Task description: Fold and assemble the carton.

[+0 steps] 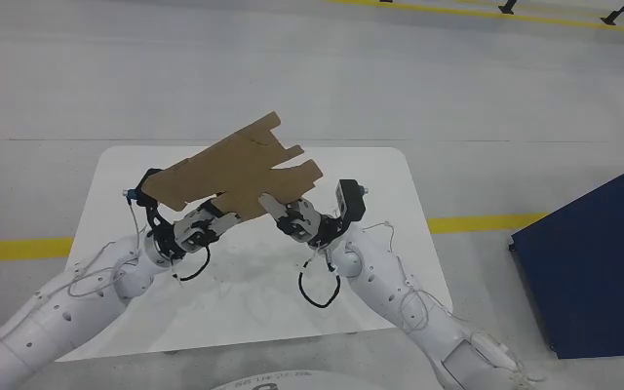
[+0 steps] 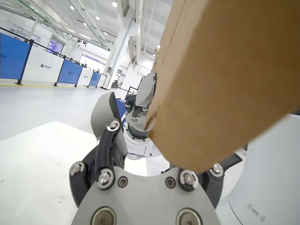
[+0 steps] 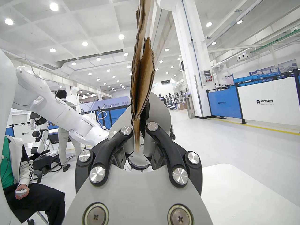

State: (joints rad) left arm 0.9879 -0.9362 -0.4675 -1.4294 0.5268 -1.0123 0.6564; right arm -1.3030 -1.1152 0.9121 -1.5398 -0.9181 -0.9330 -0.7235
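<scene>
Ok, right gripper (image 3: 140, 118) first: jaws pressed together on the near edge of the carton (image 3: 141, 71), with the board pinched edge-on between them. Next, left gripper (image 1: 216, 222), just beside it under the same edge, jaws spread. One finger (image 2: 111, 108) stands clear of the board. The other is hidden behind the cardboard, so we can't tell if it touches.

The carton is a flat blank, flaps unfolded, held tilted in the air over the table (image 1: 370, 185). Most of its area hangs out beyond both wrists. Nothing is folded yet by our read, so we're early.

Risks as we see them:
- Only one narrow pinch carries the sheet. Any twist at the right wrist and the blank could pivot, slide out and drop to the table.
- If the left jaws close off the crease line, we'd likely dent a panel instead of opening it.
- Uneven pull between the arms could tear at a flap slot.

Farther out, the blue barrier (image 1: 575, 263) stands well apart from the table, so it's no concern.
</scene>
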